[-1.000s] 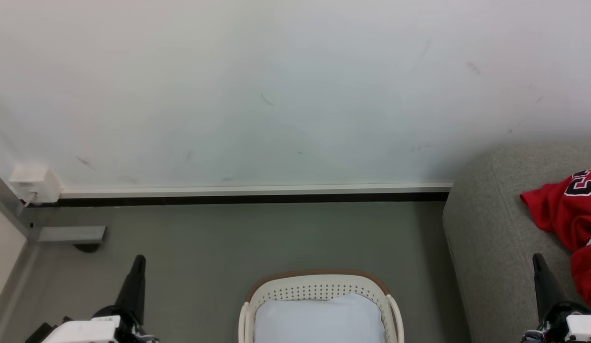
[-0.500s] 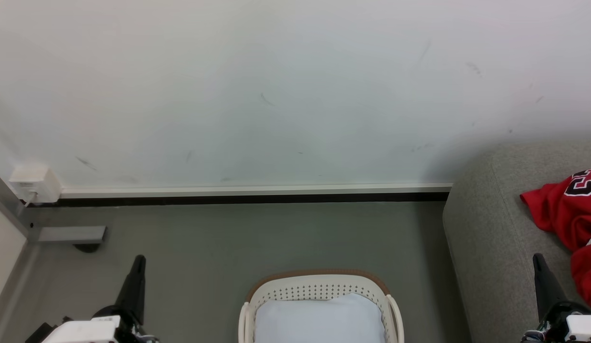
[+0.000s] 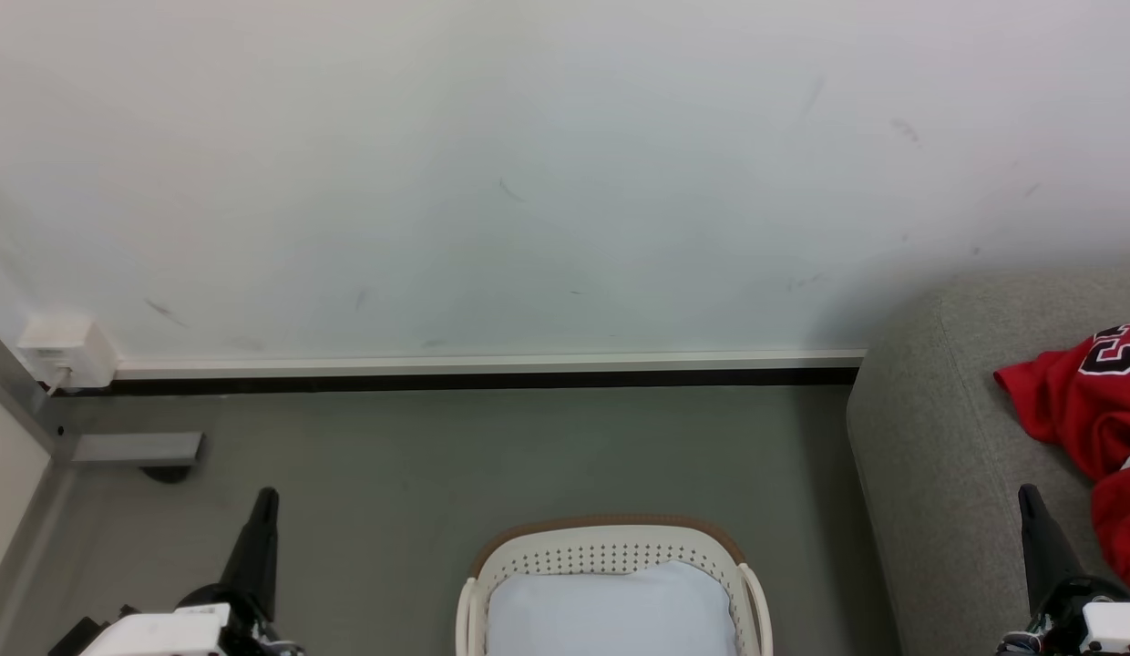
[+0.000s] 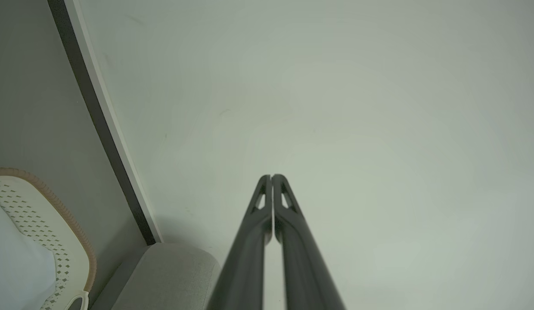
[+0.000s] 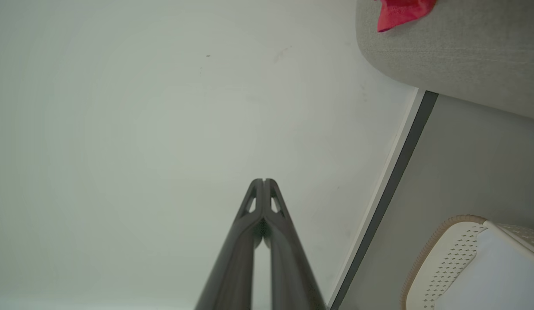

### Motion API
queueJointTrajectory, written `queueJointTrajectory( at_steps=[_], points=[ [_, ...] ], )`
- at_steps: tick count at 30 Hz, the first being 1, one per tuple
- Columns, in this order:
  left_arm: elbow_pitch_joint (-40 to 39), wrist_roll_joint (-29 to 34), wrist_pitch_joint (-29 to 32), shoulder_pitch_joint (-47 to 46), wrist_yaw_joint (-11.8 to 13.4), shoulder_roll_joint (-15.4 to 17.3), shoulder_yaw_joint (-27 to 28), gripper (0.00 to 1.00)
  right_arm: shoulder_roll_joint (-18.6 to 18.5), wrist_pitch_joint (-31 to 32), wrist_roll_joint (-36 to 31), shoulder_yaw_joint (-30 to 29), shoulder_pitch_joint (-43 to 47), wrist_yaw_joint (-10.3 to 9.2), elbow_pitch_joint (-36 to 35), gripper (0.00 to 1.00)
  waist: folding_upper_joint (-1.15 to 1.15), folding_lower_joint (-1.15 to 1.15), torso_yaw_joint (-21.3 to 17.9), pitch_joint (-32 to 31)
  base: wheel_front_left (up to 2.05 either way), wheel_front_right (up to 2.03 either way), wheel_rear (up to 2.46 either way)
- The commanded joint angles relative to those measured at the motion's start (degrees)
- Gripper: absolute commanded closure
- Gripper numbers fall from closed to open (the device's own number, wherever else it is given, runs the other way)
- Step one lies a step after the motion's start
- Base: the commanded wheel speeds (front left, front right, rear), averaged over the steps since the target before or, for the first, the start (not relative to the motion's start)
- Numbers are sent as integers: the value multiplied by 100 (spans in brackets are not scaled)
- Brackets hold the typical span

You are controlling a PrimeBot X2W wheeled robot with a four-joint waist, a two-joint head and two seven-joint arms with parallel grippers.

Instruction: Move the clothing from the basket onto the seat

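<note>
We log: red clothing (image 3: pixel 1089 401) on seat (image 3: pixel 929 456), right of basket (image 3: pixel 611 526); left hand (image 4: pixel 271 176), right hand (image 5: pixel 263 180) clenched empty, flanking basket; transfer seems finished; next move needs no grasp

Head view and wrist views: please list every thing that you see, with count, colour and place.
seat: one, light grey, right side
clothing: one heap, red with white trim, on the seat
basket: one, cream-white with brown rim, on the floor, bottom middle
pad: one, pale white, inside the basket
wall box: one, white, low on the wall, left
block: one, grey, on the floor, left
left gripper: one, dark, lower left, shut
right gripper: one, dark, lower right, shut
</note>
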Motion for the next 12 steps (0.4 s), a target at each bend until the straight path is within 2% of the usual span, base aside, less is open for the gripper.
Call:
queueJointTrajectory(
  at_steps=[1, 12],
  points=[
    [-18, -78, 25, -44, 6, 14, 6, 100, 7, 12, -30, -22, -58, -12, -17, 100, 0, 0, 0, 0, 0, 0, 0],
    [-18, -79, 24, -44, 6, 14, 6, 100, 13, 21, -36, -28, -59, -12, -17, 100, 0, 0, 0, 0, 0, 0, 0]
  ],
)
